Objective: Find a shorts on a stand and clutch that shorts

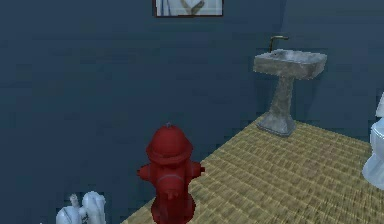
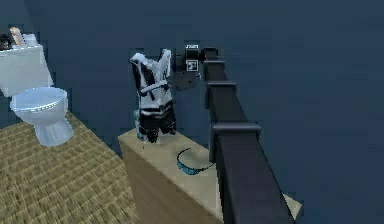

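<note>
You cannot tell if your gripper (image 2: 176, 66) holds the shorts (image 2: 155, 95) at the stand's (image 2: 157, 152) far corner; a nudge could topple them.

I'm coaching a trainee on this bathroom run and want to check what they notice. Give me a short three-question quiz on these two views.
1. True or false: the shorts sit on top of the tan stand.
2. Which thing is nearest in the forward view? A) a red fire hydrant B) a green bucket C) a wooden chair
3. Short answer: does the pincer hold the shorts?

Key
1. True.
2. A.
3. Cannot tell: the shorts rest on the stand right at the pincer's far end.
</note>
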Tool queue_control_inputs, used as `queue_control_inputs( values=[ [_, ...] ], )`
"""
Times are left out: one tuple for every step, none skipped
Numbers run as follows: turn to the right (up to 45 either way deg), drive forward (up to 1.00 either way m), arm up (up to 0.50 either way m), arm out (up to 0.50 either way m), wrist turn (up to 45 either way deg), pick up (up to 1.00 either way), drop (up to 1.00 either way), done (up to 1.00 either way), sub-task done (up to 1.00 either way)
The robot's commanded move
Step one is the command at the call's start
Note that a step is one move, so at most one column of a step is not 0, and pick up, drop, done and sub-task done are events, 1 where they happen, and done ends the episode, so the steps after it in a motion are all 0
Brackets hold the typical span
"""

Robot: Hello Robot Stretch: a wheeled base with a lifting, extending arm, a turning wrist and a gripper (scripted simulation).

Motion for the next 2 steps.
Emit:
queue_control_inputs(
  values=[
    [0.0,0.0,0.0,0.0,0.0,1.0,0.0,0.0,0.0],
    [0.0,0.0,0.0,0.0,0.0,0.0,0.0,1.0,0.0]
  ],
)
